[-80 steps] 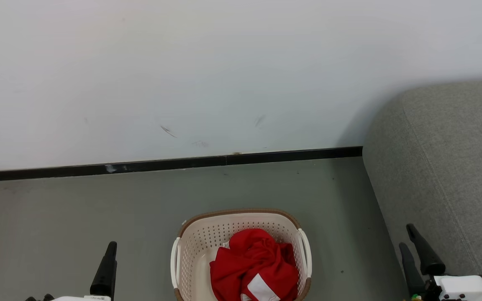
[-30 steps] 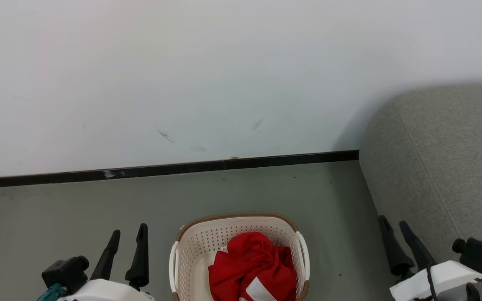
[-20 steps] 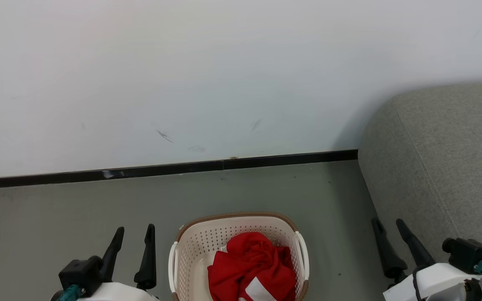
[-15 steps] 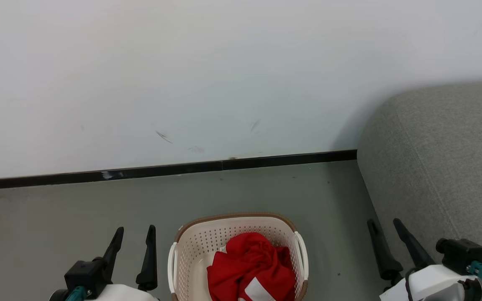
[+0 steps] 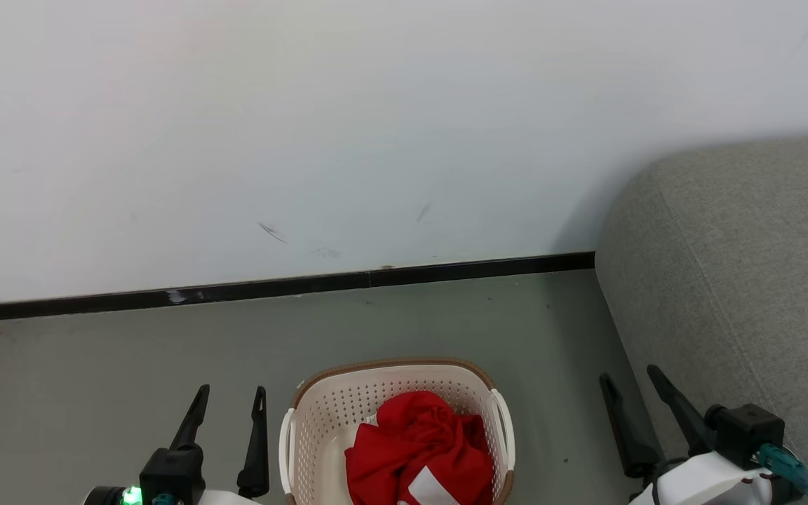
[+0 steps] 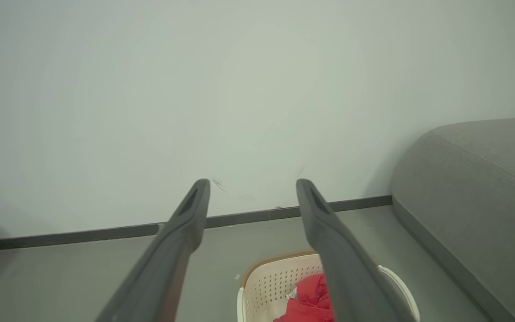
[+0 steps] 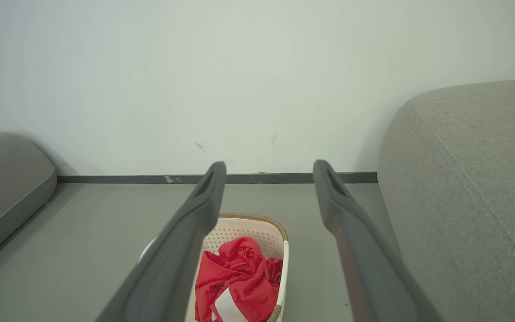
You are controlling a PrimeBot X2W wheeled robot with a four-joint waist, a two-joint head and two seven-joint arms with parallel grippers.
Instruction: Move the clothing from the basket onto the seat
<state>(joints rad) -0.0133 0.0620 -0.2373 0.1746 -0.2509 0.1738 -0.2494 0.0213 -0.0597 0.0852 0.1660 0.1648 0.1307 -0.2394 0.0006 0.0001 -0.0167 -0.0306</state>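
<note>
At bottom centre, the clothing [image 5: 421, 449] sits bunched in the basket [image 5: 393, 363]. The left hand [image 5: 232, 389] and right hand [image 5: 628, 374] flank it, wide open and empty. Best to pinch the top fold deep, then lift toward the seat [image 5: 748, 280] at frame right.

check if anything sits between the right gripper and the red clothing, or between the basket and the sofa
Nothing visible does. The clothing lies heaped in the open-topped basket, with only the basket's own side wall towards the open right gripper. Bare floor separates the basket from the seat.
</note>
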